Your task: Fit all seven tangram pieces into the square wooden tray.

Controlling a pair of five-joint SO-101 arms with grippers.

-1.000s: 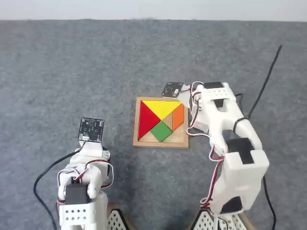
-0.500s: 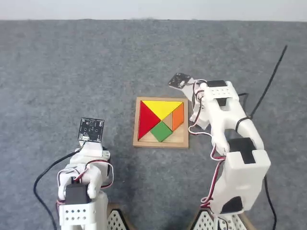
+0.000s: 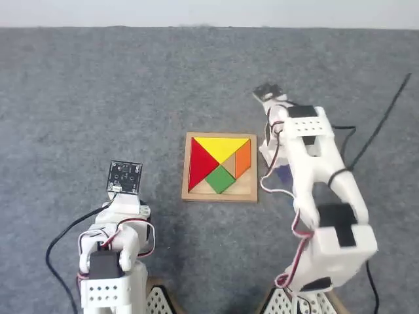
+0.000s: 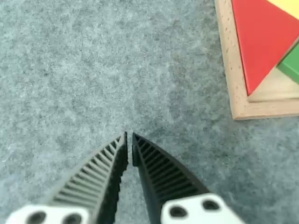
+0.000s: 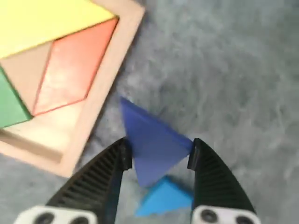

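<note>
Right pincer [image 5: 159, 146] parted to the width of a dark blue triangle [image 5: 154, 135] and, by the look of it, clamped on one corner and the middle of the edge opposite, though true grip versus mere contact is hard to judge here; placed at 3 o'clock of the wooden tray [image 3: 185, 167], just beside its rim, over the table [image 3: 98, 85]; just beside the dark tip, a smaller light blue piece [image 5: 164, 198].

Left pincer [image 4: 129, 136] closed tight on nothing, low over bare table at 7 o'clock of the tray, well apart from the loose pieces.

Inside the tray: yellow triangle [image 3: 219, 145] at 12 o'clock; red triangle [image 3: 198, 165] at 9; green square [image 3: 220, 178] at 6; orange piece [image 3: 243, 160] at 3; bare wood at the 5 and 7 o'clock corners and in a small gap near the middle.

Handling, as a judgement: thin, stiff painted wood; light, with no give; smooth faces and slanted edges, so liable to pivot or squirt out under a pinch on corners. Better taken with the long edge flat against one jaw and the opposite corner against the other; gentle squeeze enough; best kept level, to drop in flat rather than ride up on a neighbour's edge.
</note>
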